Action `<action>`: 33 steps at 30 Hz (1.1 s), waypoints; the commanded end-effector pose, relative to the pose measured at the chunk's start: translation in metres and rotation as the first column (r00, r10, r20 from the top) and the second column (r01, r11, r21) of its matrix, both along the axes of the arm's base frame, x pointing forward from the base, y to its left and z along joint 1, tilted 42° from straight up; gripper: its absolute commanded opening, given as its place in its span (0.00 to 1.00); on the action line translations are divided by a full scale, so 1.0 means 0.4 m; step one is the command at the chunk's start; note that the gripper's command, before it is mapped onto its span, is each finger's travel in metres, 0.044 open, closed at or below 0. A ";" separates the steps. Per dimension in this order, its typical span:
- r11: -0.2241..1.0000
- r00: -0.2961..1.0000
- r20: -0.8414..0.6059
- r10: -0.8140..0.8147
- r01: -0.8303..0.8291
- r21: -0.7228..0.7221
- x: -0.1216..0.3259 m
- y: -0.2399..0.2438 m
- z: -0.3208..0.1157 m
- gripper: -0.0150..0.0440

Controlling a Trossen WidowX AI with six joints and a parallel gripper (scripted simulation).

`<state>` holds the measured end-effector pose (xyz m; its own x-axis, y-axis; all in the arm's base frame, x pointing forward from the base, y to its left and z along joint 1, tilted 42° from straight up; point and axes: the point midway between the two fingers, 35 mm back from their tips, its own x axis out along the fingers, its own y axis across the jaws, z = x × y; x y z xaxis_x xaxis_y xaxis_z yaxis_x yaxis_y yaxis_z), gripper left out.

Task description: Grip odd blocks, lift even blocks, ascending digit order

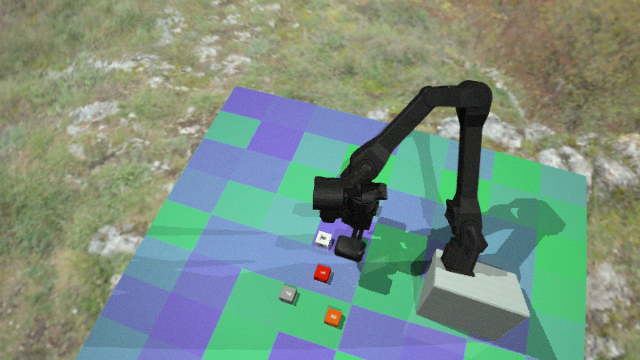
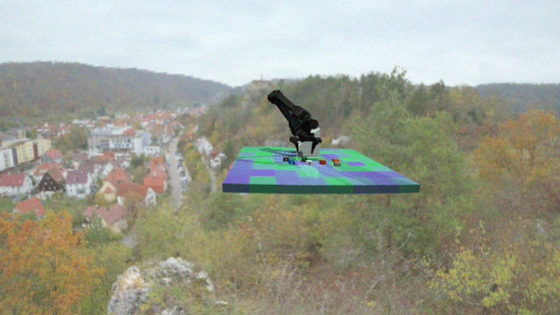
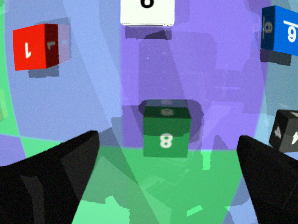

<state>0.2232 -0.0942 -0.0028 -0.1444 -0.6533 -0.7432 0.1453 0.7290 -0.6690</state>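
Observation:
The green block (image 3: 166, 142) (image 2: 304, 159) shows an 8 and rests on the table. My gripper (image 3: 169, 141) is open and empty, its fingers wide apart on either side of the green block and above it. The red block (image 1: 322, 273) (image 3: 30, 48) (image 2: 322, 162) shows a 1. The white block (image 1: 323, 239) (image 3: 147, 14) has a digit cut off in the wrist view. The blue block (image 3: 285, 31) (image 2: 291, 162) shows an underlined 6 or 9. The black block (image 3: 287, 131) (image 2: 285, 159) shows a 4. The orange block (image 1: 333, 317) shows a 2. The grey block (image 1: 288, 294) has a digit too faint to read surely.
The blocks stand on a checkered table (image 1: 190, 300) (image 2: 262, 180). The pale arm base (image 1: 470, 300) stands to the right in the top view. The arm hides the green, blue and black blocks there. The black block is close beside the right-hand finger in the wrist view.

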 end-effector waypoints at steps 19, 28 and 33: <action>1.000 1.000 0.003 -0.005 0.005 0.008 0.067 0.129 0.151 0.46; 1.000 1.000 0.007 -0.005 0.005 0.006 0.215 0.095 0.140 0.50; 1.000 1.000 0.008 -0.005 0.005 0.004 0.193 -0.017 0.013 0.72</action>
<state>0.3121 -0.0755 0.0305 -0.1099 -0.6445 -0.7566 0.1701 0.7378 -0.6532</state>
